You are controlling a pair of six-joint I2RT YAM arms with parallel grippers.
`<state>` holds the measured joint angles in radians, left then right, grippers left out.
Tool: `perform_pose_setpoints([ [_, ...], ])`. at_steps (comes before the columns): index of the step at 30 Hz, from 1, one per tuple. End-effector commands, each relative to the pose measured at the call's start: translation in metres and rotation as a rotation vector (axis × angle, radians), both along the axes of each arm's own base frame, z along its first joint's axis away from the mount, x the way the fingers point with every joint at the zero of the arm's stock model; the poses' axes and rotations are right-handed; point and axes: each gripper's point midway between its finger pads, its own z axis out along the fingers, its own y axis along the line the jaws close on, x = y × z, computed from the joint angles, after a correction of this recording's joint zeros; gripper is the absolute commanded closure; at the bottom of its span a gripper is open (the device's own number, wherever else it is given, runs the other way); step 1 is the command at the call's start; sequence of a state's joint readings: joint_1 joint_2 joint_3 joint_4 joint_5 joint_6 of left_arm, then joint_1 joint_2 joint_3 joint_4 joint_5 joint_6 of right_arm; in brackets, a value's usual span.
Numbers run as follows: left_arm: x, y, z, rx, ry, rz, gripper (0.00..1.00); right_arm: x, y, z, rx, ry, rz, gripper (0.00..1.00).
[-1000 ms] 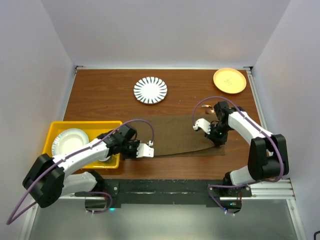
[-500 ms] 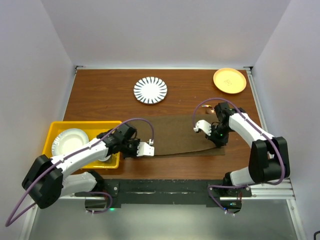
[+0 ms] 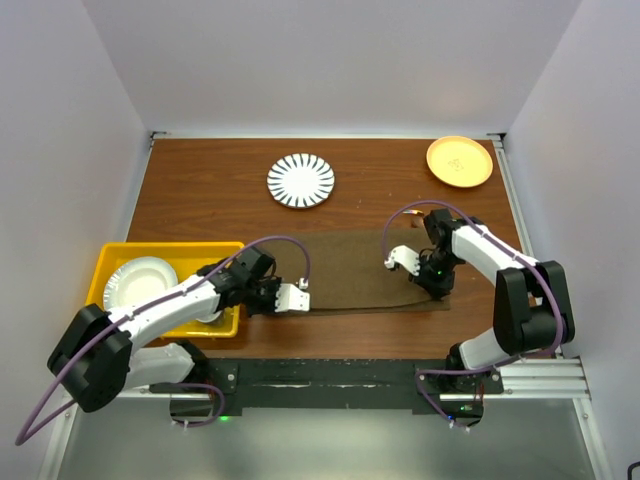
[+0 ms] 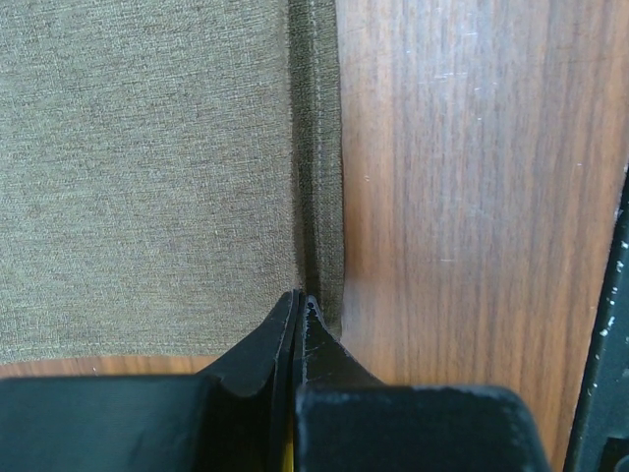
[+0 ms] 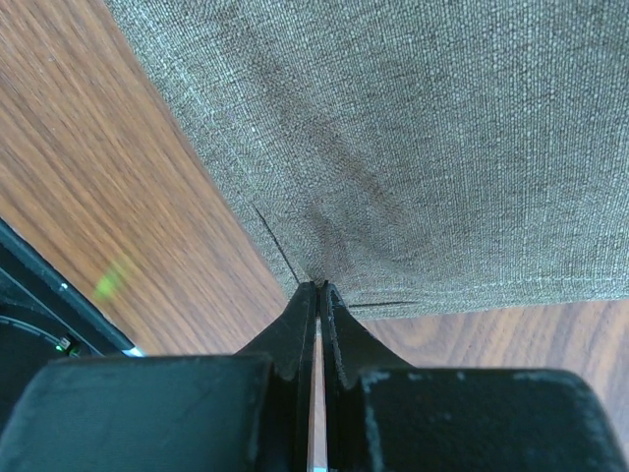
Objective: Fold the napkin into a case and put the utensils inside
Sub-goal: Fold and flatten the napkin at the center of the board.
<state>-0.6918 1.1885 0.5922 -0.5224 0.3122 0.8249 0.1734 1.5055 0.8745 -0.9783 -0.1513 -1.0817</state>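
The olive-brown napkin (image 3: 350, 270) lies flat as a wide strip on the wooden table between the two arms. My left gripper (image 3: 301, 299) is shut on the napkin's near left corner, right at the hemmed edge, as the left wrist view (image 4: 300, 297) shows against the cloth (image 4: 147, 167). My right gripper (image 3: 436, 284) is shut on the near right corner; in the right wrist view (image 5: 319, 285) the cloth (image 5: 442, 128) puckers at the tips. No folded case shows. The utensils are partly in view behind the napkin, by my right gripper.
A black-and-white striped plate (image 3: 301, 181) sits at the back centre. An orange plate (image 3: 459, 161) sits at the back right corner. A yellow bin (image 3: 170, 248) with a white plate (image 3: 140, 283) stands at the left. The black rail (image 3: 330, 375) runs along the near edge.
My right gripper has come down slightly with the napkin's corner. The left gripper has barely moved.
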Motion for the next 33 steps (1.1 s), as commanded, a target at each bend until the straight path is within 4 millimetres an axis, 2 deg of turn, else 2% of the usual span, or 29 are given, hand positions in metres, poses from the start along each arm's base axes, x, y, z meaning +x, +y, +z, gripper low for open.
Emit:
perform_pose_setpoints([
  [1, 0.004, -0.003, -0.001, -0.008, -0.011, 0.020, 1.00, 0.000, -0.001, -0.006, -0.024, -0.001, 0.015, 1.00],
  [4, 0.004, -0.002, -0.003, -0.002, -0.009, 0.020, 1.00, 0.001, 0.001, -0.007, -0.025, 0.008, 0.009, 1.00],
  [7, 0.003, -0.001, -0.003, 0.002, -0.007, 0.024, 1.00, 0.005, 0.003, 0.001, -0.017, 0.005, 0.007, 1.00],
  [11, 0.003, 0.000, -0.003, 0.002, -0.006, 0.027, 1.00, 0.010, 0.007, 0.032, 0.006, -0.017, 0.004, 1.00],
  [15, 0.002, 0.001, -0.003, 0.002, -0.011, 0.031, 1.00, -0.002, 0.008, 0.047, 0.023, -0.008, 0.002, 1.00],
  [23, 0.000, 0.002, -0.007, 0.005, -0.002, 0.032, 1.00, -0.019, 0.000, 0.020, -0.018, 0.055, -0.004, 1.00],
  [30, 0.001, 0.002, -0.009, 0.009, -0.002, 0.037, 1.00, -0.018, -0.001, -0.010, -0.042, 0.103, -0.010, 1.00],
  [32, 0.001, 0.003, -0.009, 0.011, -0.001, 0.042, 1.00, -0.013, 0.000, -0.012, -0.043, 0.094, -0.011, 1.00],
  [33, 0.002, 0.003, -0.008, 0.010, -0.002, 0.045, 1.00, -0.013, 0.000, -0.013, -0.041, 0.099, -0.012, 0.97],
])
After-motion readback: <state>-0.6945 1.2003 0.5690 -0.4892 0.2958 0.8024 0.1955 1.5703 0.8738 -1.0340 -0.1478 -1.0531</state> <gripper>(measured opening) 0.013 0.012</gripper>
